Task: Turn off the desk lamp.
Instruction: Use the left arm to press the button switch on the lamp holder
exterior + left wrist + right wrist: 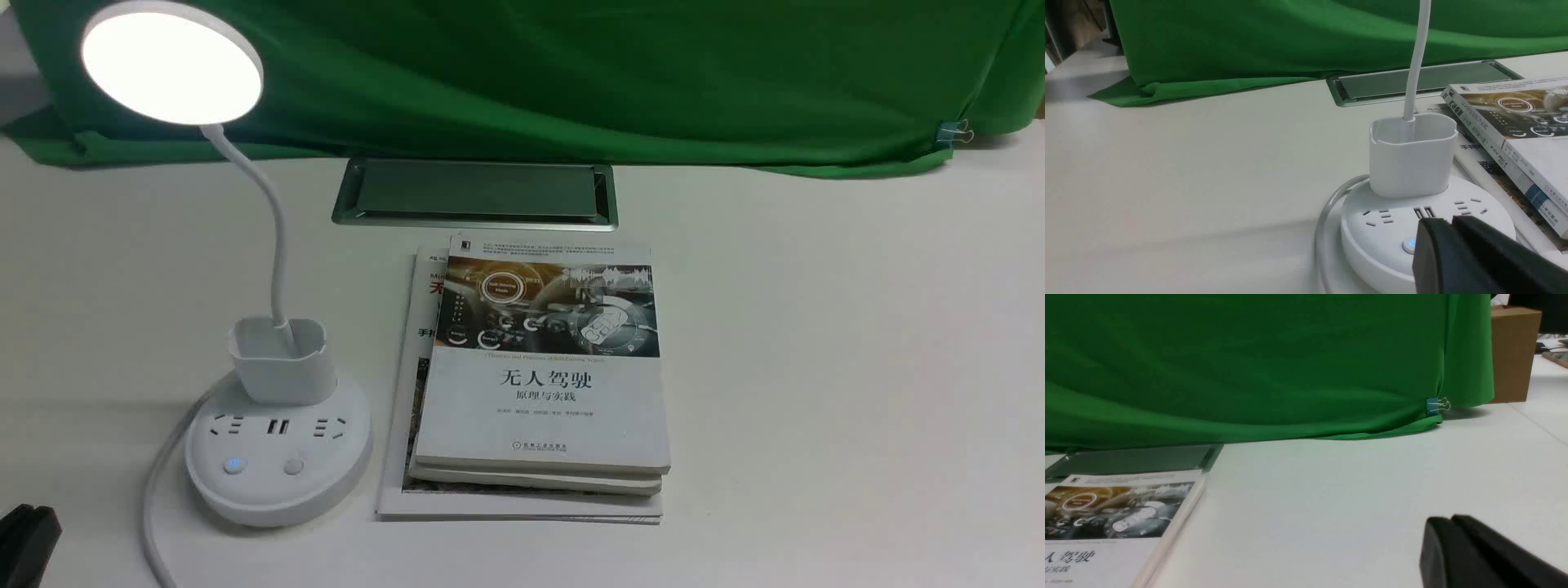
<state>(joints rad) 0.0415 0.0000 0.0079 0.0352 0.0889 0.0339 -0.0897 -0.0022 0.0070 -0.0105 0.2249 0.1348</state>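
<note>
Desk lamp (282, 367), smooth white plastic

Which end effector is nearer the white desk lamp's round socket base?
Left. The left end effector is beside the white round socket base; the right end effector is over the white table on the stacked books' far side.

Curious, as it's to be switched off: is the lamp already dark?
No, the round head of the desk lamp glows bright white.
</note>
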